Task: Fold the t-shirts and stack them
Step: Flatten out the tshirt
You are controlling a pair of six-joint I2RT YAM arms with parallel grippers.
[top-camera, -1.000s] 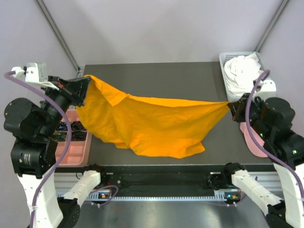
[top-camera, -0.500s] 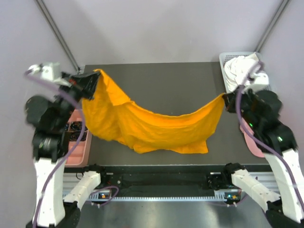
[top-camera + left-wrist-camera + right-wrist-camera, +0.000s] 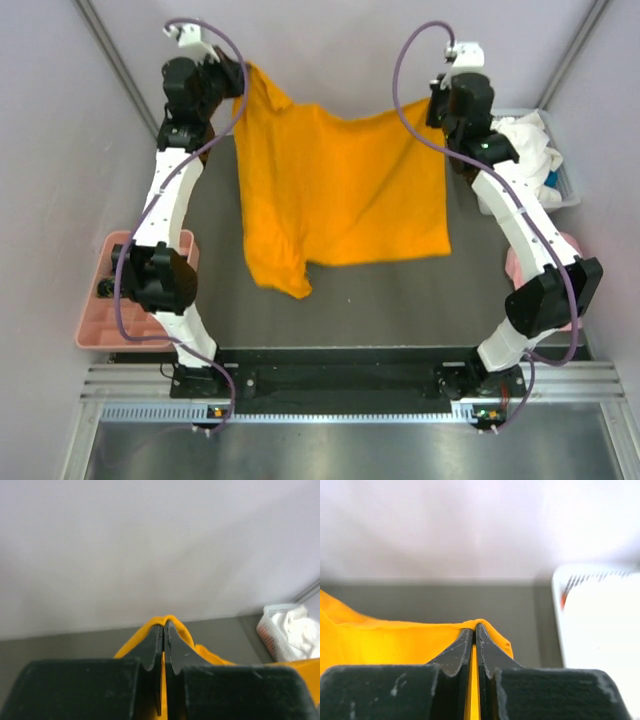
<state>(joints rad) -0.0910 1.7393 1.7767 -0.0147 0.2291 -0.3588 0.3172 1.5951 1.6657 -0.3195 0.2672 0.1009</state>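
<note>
The orange t-shirt (image 3: 340,190) hangs spread between both grippers, raised high at the back of the table, its lower edge reaching toward the table's middle. My left gripper (image 3: 238,75) is shut on its top left corner; the left wrist view shows orange cloth (image 3: 172,625) pinched between the jaws. My right gripper (image 3: 436,103) is shut on its top right corner, with cloth (image 3: 395,640) pinched and spreading left in the right wrist view. The white t-shirts (image 3: 520,145) lie bunched in a white basket (image 3: 566,193) at the back right, and show in the left wrist view (image 3: 300,632).
A pink tray (image 3: 100,320) sits off the table's left edge. A pink cap (image 3: 512,265) lies at the right edge, mostly hidden by the right arm. The dark table (image 3: 400,300) lies beneath the shirt.
Both arms have swung back, bringing the orange t-shirt from a sagging drape near the front into a hanging sheet at the back of the table.
</note>
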